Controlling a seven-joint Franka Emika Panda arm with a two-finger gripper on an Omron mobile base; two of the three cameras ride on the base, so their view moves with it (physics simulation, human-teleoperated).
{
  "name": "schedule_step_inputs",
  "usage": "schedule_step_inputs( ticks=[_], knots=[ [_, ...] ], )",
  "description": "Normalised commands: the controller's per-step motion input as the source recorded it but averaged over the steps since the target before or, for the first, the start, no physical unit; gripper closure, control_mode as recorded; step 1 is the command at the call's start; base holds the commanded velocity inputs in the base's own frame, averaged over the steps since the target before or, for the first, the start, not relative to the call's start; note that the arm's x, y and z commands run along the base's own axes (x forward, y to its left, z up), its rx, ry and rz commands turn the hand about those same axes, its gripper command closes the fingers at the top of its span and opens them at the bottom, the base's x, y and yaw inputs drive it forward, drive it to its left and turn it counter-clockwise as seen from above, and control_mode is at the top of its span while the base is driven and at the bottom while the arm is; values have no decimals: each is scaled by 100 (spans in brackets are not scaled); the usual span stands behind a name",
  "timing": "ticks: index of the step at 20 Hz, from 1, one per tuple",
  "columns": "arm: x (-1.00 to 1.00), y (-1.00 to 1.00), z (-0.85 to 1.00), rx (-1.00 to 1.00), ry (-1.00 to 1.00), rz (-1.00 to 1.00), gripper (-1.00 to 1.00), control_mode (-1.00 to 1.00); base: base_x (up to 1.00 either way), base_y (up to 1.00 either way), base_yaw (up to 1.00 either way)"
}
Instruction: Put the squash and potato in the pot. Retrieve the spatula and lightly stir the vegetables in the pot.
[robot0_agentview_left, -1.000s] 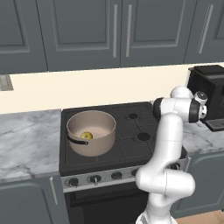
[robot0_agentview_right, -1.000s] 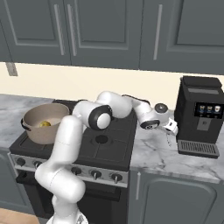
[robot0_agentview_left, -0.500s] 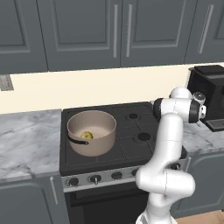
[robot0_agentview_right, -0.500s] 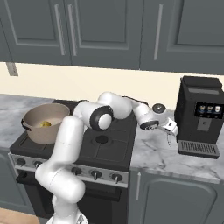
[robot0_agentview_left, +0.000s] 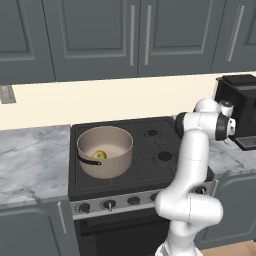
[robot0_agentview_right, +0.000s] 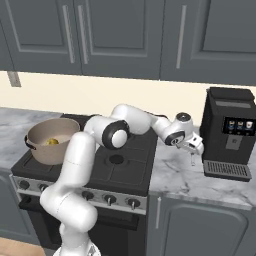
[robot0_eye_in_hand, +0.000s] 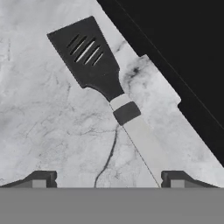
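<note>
Since the earlier pictures the wrist has drawn slightly in toward the stove over the right-hand surface, while the pot and its contents have not shifted.

Left base view: the pot (robot0_agentview_left: 105, 151) stands on the front left burner of the stove (robot0_agentview_left: 150, 160), its dark handle turned to the front left. The squash (robot0_agentview_left: 99, 155) lies on the pale floor of the pot. The potato cannot be made out from this side. The arm reaches right, and its wrist stands just before the coffee machine (robot0_agentview_left: 241, 110) at the right edge.

Right base view: the end effector (robot0_agentview_right: 193, 159) hangs just above the marble surface (robot0_agentview_right: 200, 177), between the stove (robot0_agentview_right: 115, 160) and the coffee machine (robot0_agentview_right: 231, 132). The pot (robot0_agentview_right: 52, 140) sits well apart at the left, with the squash (robot0_agentview_right: 51, 142) visible as a yellow spot inside it.

Hand view: the spatula (robot0_eye_in_hand: 111, 89) lies flat on the marble surface (robot0_eye_in_hand: 48, 113), its slotted dark blade toward the upper left and its light-grey handle running down to the right. The end effector (robot0_eye_in_hand: 107, 178) is spread wide and holds nothing; its two tips are set well apart, with the handle passing beneath the right one.
</note>
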Motion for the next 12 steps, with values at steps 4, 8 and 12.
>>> schedule_step_inputs(
  ticks=[4, 8, 12],
  knots=[
    [-41, -1, -23, 15, 18, -2, -100, -100, 0, 0, 0],
    [-51, 0, -27, 14, 12, -2, -100, -100, 0, 0, 0],
    [-50, 0, -22, 16, 3, 0, -100, -100, 0, 0, 0]
  ],
)
